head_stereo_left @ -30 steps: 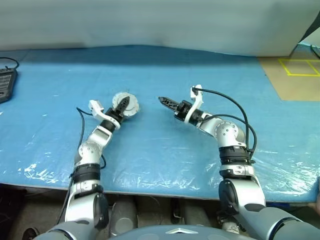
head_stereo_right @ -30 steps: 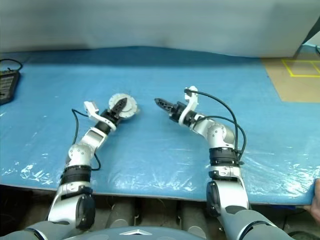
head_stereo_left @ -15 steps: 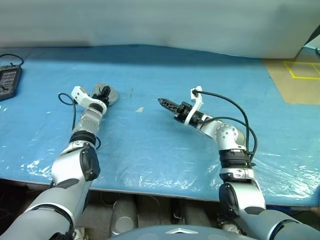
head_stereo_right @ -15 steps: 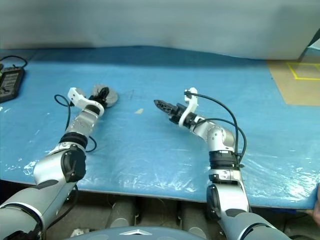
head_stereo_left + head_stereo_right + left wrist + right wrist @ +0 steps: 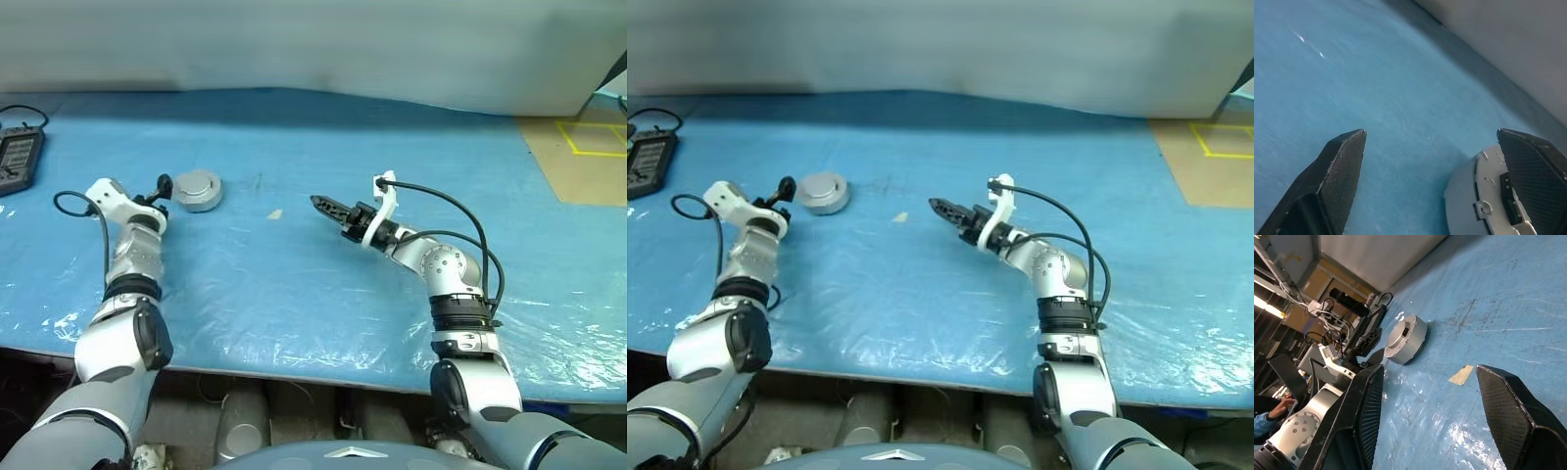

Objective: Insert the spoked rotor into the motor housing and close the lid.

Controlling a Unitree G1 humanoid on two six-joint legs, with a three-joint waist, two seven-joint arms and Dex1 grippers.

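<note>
While spread wide and holding nothing, left gripper (image 5: 163, 185) sits just left of motor housing (image 5: 199, 190), apart from it. Housing closed by lid (image 5: 1400, 334), resting on blue table cover (image 5: 323, 284), far left of centre. Right gripper (image 5: 324, 204) near centre, fingers (image 5: 1364, 401) parted, empty. Small tan scrap (image 5: 275, 213) between housing and right gripper.

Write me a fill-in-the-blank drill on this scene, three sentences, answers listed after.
1. The closed motor housing rests on a ____ table cover.
2. The left gripper, beside the housing, has its jaws ____.
3. A small pale scrap lies between the housing and the ____ gripper.

Answers: blue; open; right
</note>
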